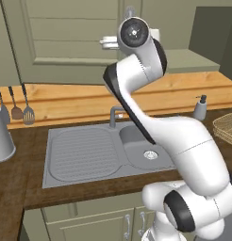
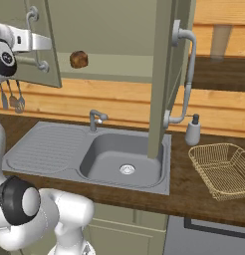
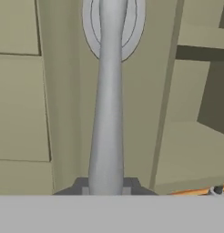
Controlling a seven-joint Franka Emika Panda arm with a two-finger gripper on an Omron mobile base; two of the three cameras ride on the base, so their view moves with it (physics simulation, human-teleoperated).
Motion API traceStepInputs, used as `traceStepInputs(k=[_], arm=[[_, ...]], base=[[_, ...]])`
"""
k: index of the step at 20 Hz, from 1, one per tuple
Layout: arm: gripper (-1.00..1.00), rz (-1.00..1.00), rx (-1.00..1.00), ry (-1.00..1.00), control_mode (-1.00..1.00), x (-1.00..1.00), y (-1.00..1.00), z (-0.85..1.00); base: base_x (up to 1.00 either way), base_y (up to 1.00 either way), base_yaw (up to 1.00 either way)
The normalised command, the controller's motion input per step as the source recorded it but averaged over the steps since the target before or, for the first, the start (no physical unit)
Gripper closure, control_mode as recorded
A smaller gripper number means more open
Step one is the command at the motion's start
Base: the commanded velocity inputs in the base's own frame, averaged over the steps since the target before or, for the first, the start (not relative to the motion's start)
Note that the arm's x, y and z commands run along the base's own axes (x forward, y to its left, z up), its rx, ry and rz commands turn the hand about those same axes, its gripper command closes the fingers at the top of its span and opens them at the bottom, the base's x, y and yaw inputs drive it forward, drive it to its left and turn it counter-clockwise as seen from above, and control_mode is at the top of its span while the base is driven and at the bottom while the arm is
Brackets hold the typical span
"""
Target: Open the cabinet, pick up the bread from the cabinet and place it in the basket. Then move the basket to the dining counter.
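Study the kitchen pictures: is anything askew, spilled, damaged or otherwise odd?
Nothing is spilled or broken. The cabinet's right door stands wide open over the sink, the bread sits alone on the shelf, and the gripper has its jaws shut on the left door's handle. The basket lies level and empty.

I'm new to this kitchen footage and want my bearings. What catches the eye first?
The white arm reaches up over the sink, its gripper shut on the left cabinet door's silver handle. In the right base view the right door already stands open, and the dark bread sits alone on the shelf. The empty basket waits on the worktop right of the sink.
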Motion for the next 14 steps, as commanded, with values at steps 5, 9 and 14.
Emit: traceStepInputs(k=[5,9,14], arm=[[1.0,-0.06,0.08,0.0,-1.0,-1.0,0.32,0.21],[1.0,-0.06,0.12,0.01,-1.0,-1.0,0.72,0.22],[1.0,-0.03,0.13,0.02,-1.0,-1.0,0.84,0.17]], base=[[0.0,0.0,0.0],[0.0,0.0,0.0],[0.0,0.0,0.0]])
